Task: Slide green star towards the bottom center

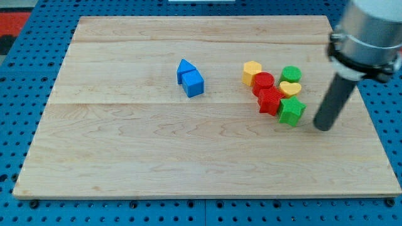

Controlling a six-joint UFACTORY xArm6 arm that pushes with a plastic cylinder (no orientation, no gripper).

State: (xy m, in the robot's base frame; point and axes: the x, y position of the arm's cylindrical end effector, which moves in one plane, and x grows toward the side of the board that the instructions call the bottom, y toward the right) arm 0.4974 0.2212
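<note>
Nearest the camera stands my tip (323,127), the lower end of a dark rod; no jaws exist on this arm, so nothing opens, clenches or grasps.

Landmark: the green star (291,111). My tip sits just beside it on the view's right, apparently not touching.

Against the star's left lies a red star-like block (270,100). Above it sit a yellow heart (290,88), a green cylinder (291,74), a red cylinder (263,81) and a yellow block (252,72). Two blue blocks (190,78) lie well apart to its left.

Progress, as I judge it: nothing done. The star remains in the cluster, right of centre on the wooden board (157,163); the whole slide down and leftward is left.

Orientation: no long axis discernible; one of its points faces away from the camera.
</note>
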